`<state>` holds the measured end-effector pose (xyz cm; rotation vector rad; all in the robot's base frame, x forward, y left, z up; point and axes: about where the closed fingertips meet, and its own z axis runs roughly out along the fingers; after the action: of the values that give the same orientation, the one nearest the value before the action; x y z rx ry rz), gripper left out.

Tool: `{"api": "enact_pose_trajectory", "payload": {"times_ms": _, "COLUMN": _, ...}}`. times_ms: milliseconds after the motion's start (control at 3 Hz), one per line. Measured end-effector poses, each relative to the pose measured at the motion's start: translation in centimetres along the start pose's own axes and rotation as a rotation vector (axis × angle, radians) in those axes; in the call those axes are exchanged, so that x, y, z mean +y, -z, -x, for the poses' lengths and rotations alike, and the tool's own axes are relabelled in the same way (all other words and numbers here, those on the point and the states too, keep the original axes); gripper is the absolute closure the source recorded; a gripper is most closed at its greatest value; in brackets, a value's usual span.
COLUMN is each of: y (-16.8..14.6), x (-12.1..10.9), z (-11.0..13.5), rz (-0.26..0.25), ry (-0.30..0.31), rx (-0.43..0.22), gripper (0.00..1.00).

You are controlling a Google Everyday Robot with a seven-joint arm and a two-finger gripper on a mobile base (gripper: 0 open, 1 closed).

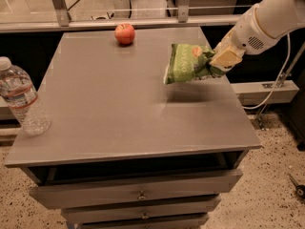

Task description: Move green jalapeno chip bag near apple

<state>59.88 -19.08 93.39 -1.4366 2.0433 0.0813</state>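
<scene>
Light-green crinkly chip bag [187, 63] hangs tilted above the table [119, 113], its right end clamped in the pincer [220, 64].

Apple [125, 33] at far edge of surface [109, 113]; chip bag [187, 63] right of it, above surface, gripped in gripper [220, 61] at right side; bottle [21, 99] front left.
</scene>
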Motion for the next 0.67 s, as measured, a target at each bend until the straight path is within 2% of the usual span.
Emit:
{"api": "enact_pose_trajectory", "payload": {"times_ms": 333, "y": -1.0, "x": -1.2, "z": 0.3, "rz": -0.007, "ry": -0.004, "rx": -0.014, "gripper": 1.00}}
{"api": "enact_pose_trajectory", "payload": {"times_ms": 667, "y": -2.5, "x": -4.7, "z": 0.2, "rz": -0.062, "ry": -0.041, "rx": -0.032, "gripper": 1.00}}
